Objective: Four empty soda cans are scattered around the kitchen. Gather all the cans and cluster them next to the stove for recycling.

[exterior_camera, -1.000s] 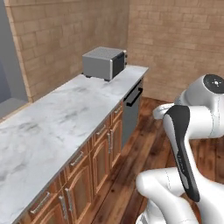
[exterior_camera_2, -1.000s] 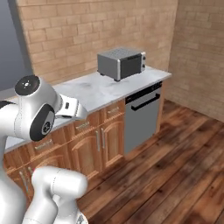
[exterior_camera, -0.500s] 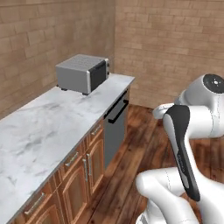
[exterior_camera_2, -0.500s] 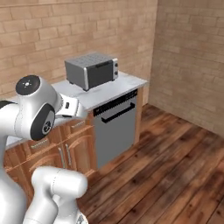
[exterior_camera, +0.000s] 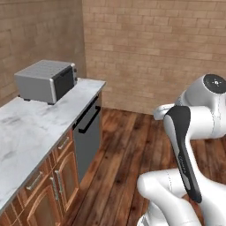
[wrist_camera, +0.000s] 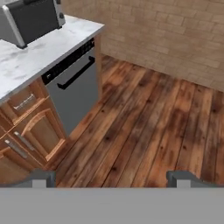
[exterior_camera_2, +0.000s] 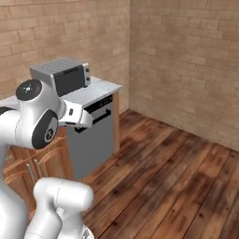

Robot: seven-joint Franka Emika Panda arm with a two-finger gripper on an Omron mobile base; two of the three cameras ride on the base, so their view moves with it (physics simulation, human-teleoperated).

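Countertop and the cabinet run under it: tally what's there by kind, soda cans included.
Soda cans: 0
Toaster oven: 1
Dishwasher: 1
Marble countertop: 1
Wooden cabinet doors: 2 clearly visible
Total: 5

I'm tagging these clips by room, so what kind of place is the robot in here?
Most likely a home kitchen, rendered. A marble-look counter runs over wooden cabinets, with a steel dishwasher built in at its end and a toaster oven on top. Brick walls and a wood plank floor surround it.
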